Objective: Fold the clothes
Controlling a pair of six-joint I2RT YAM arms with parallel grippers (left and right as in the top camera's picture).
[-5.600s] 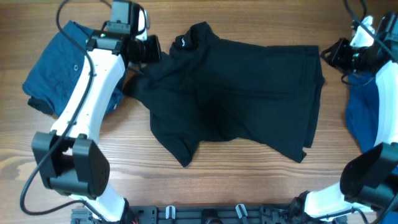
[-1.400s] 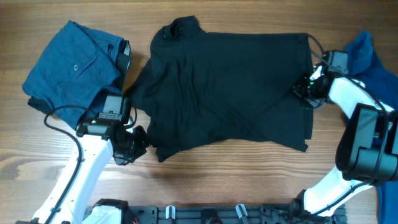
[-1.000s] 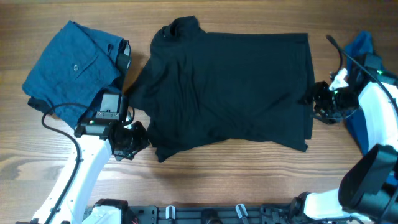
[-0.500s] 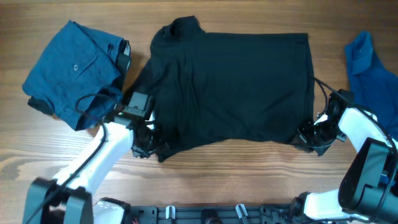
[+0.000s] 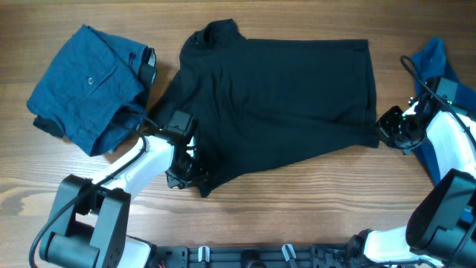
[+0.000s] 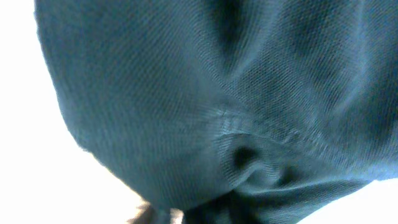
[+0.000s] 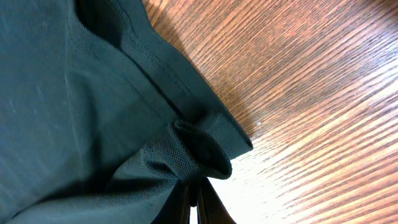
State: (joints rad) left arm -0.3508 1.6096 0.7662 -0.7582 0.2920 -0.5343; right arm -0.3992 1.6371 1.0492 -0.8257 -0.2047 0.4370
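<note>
Nearest the robot, the left gripper (image 5: pixel 187 176) sits low over the wooden table (image 5: pixel 297 216), at the near left corner of the black T-shirt (image 5: pixel 275 97). In its wrist camera, dark knit cloth fills almost the whole view, right up against the lens. The cloth gathers into a tight pucker with a stitched seam, running down to the bottom edge where the fingers are. The fingers themselves are mostly hidden, yet the jaws are still partly open, closing on that bunch of T-shirt. From there the shirt's near edge runs on a slant, farther back toward the right.

A little farther back on the right, the right gripper (image 5: pixel 387 128) is at the near right corner of the same shirt. Its wrist camera shows the hemmed corner rolled into a small fold and nipped between two dark fingertips that stand almost together, with wood grain just beyond the hem.

The black T-shirt lies spread across the middle of the table, its collar at the far left and its straight hem along the right side. Just beside its left edge rests a dark blue buttoned garment (image 5: pixel 85 82), folded into a thick bundle with one button showing. At the far right a blue shirt (image 5: pixel 433 63) lies crumpled beside the right arm, apart from the black shirt
</note>
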